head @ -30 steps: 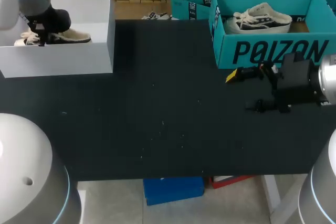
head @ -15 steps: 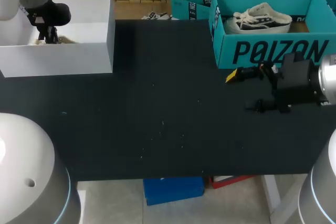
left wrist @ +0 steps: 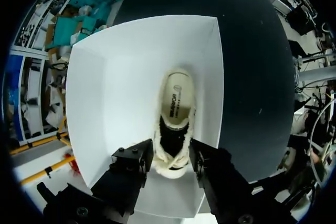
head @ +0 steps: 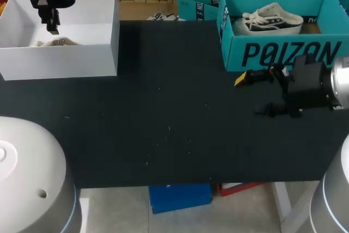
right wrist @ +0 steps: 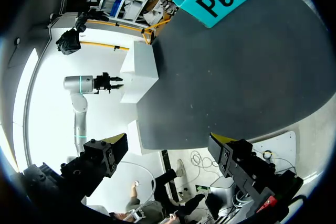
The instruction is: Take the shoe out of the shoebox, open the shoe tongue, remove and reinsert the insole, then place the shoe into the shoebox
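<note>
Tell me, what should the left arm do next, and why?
Probably draw the left gripper up and away from the white shoebox. The shoe lies inside it, the open fingers hang above the shoe touching nothing, and the gripper has been rising.

My black table top (head: 174, 124) carries the open white cardboard shoebox (head: 82, 61) at its far left corner. A cream low-top lace-up shoe (left wrist: 176, 114) lies inside that box, on its floor. My left gripper (head: 52, 24) hangs above the box, over the shoe's laced end, fingers apart and clear of it. Well to the right of the white box stands an open teal cardboard box (head: 283, 53), a second pale sneaker (head: 272, 19) inside. My right gripper (head: 253, 95), fingers apart, hovers over the table just before the teal box.
</note>
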Controlling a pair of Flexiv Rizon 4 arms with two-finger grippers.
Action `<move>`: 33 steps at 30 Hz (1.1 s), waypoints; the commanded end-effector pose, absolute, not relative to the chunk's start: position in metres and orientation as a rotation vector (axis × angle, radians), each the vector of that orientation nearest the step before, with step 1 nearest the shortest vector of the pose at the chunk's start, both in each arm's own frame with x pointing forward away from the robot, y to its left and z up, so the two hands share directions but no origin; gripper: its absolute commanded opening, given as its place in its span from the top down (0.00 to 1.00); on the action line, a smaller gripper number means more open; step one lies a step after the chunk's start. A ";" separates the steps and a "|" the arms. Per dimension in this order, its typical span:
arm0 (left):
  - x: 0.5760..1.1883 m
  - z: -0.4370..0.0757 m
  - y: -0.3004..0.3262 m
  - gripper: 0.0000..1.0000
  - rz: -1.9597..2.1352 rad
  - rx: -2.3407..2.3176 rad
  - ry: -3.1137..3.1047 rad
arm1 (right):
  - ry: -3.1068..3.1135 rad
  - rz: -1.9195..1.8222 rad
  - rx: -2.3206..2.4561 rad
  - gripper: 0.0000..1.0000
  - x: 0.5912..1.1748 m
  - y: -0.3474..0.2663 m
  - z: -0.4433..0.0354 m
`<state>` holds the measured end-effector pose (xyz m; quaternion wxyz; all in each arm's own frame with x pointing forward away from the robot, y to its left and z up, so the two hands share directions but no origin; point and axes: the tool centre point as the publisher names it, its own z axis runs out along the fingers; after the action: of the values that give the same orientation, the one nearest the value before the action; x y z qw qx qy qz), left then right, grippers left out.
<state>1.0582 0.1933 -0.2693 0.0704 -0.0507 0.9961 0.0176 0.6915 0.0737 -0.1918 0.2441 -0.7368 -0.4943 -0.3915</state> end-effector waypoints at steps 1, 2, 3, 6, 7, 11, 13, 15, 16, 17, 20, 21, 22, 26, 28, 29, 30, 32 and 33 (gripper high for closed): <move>1.053 -0.238 0.182 0.56 0.066 -0.164 3.004 | -1.350 -1.069 -2.014 0.00 0.692 0.074 -0.192; 1.051 -0.232 0.179 0.56 0.064 -0.177 3.008 | -1.350 -1.069 -2.014 0.00 0.692 0.074 -0.192; 1.050 -0.227 0.175 0.55 0.053 -0.203 3.015 | -1.350 -1.069 -2.014 0.00 0.692 0.074 -0.192; 1.044 -0.214 0.164 0.55 0.031 -0.347 3.027 | -1.350 -1.069 -2.014 0.00 0.692 0.074 -0.192; 1.042 -0.210 0.160 0.54 0.014 -0.407 3.026 | -1.350 -1.069 -2.014 0.00 0.692 0.074 -0.192; 1.028 -0.205 0.141 0.52 0.022 -0.593 2.983 | -1.350 -1.069 -2.014 0.00 0.692 0.074 -0.192; 1.020 -0.205 0.131 0.44 0.000 -0.678 2.970 | -1.350 -1.069 -2.014 0.00 0.692 0.074 -0.192; 1.011 -0.206 0.122 0.31 0.012 -0.752 2.938 | -1.350 -1.069 -2.014 0.00 0.692 0.074 -0.192; 1.006 -0.208 0.117 0.24 -0.024 -0.816 2.945 | -1.350 -1.069 -2.014 0.00 0.692 0.074 -0.192; 1.003 -0.208 0.113 0.21 -0.038 -0.853 2.933 | -1.350 -1.069 -2.014 0.00 0.692 0.074 -0.192; 0.993 -0.211 0.103 0.00 -0.077 -0.983 2.908 | -1.350 -1.069 -2.014 0.00 0.692 0.074 -0.192; 0.989 -0.212 0.100 0.00 -0.083 -1.023 2.899 | -1.350 -1.069 -2.014 0.00 0.692 0.074 -0.192; 0.985 -0.214 0.097 0.00 -0.096 -1.062 2.899 | -1.350 -1.069 -2.014 0.00 0.692 0.074 -0.192; 0.973 -0.220 0.087 0.00 -0.082 -1.187 2.864 | -1.350 -1.069 -2.014 0.00 0.692 0.074 -0.192; 0.968 -0.224 0.083 0.00 -0.070 -1.268 2.825 | -1.350 -1.069 -2.014 0.00 0.692 0.074 -0.192; 0.967 -0.225 0.082 0.00 -0.058 -1.296 2.815 | -1.350 -1.069 -2.014 0.00 0.692 0.074 -0.192; 0.964 -0.227 0.080 0.00 -0.049 -1.337 2.792 | -1.350 -1.069 -2.014 0.00 0.692 0.074 -0.192; 0.960 -0.229 0.076 0.00 -0.024 -1.394 2.750 | -1.350 -1.069 -2.014 0.00 0.692 0.074 -0.192; 0.959 -0.230 0.075 0.00 -0.022 -1.409 2.746 | -1.350 -1.069 -2.014 0.00 0.692 0.074 -0.192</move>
<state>0.9646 0.0819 -0.2274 0.0160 -0.4462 0.8947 -0.0141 0.6915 0.0737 -0.1918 0.2441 -0.7368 -0.4943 -0.3915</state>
